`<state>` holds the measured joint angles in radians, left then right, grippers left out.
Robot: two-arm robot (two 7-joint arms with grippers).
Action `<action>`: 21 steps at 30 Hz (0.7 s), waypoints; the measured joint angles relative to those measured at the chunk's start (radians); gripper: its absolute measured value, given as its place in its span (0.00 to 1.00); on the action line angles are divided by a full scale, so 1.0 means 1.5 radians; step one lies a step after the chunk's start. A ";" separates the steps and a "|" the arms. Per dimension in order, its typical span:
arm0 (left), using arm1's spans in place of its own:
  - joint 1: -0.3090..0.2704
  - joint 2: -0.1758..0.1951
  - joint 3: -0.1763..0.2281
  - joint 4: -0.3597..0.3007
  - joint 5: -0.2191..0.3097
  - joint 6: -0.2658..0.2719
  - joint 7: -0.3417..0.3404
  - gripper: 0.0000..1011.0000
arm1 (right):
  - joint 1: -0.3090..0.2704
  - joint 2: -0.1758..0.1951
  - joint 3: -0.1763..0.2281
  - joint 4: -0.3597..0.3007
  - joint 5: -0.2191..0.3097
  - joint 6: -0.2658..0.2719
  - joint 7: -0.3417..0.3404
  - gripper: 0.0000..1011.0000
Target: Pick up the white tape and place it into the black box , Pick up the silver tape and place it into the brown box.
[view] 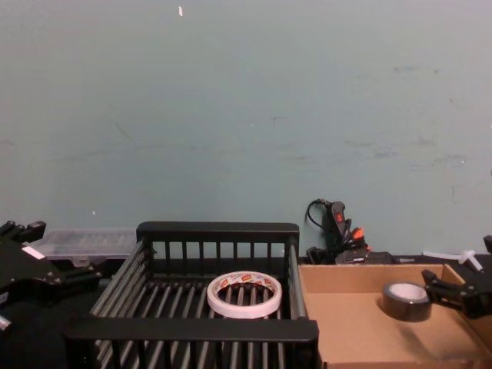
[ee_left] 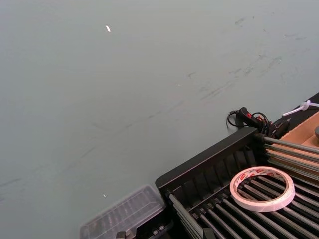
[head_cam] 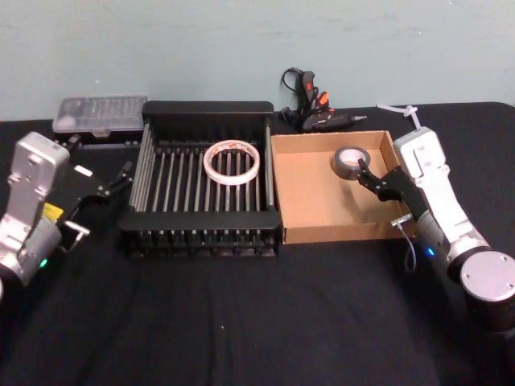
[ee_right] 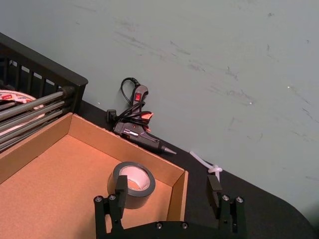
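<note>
Black tabletop (head_cam: 241,322); scuffed grey-green wall (head_cam: 241,48) behind.

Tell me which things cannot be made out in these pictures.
- Red print inside the white tape: too small to read in every view.
- Contents of the clear case: blurred, head view.
- Black box near wall: cut off by the chest view's bottom edge.
- Left pincer fingertips: dark against the black cloth.

Soft, even light falls from above, so the pale teal wall (view: 246,115) reads flat and the black cloth-covered table (head_cam: 241,322) swallows most shadow. Below the wall, the open-top brown cardboard box (head_cam: 318,193) glows warm orange, with dim shade along its inner walls. All views look slightly soft and grainy.
</note>
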<state>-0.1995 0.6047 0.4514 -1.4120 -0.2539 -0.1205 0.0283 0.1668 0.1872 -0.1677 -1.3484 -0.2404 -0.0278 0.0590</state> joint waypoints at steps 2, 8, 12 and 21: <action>0.000 0.000 0.000 0.000 0.000 0.000 0.000 0.99 | 0.000 0.000 0.000 0.000 0.000 0.000 0.000 0.99; 0.000 0.000 0.000 0.000 0.000 0.000 0.000 0.99 | 0.000 0.000 0.000 0.000 0.000 0.000 0.000 0.99; 0.000 0.000 0.000 0.000 0.000 0.000 0.000 0.99 | 0.000 0.000 0.000 0.000 0.000 0.000 0.000 0.99; 0.000 0.000 0.000 0.000 0.000 0.000 0.000 0.99 | 0.000 0.000 0.000 0.000 0.000 0.000 0.000 0.99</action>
<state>-0.1995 0.6047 0.4514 -1.4119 -0.2539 -0.1205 0.0283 0.1668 0.1871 -0.1677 -1.3484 -0.2404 -0.0277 0.0590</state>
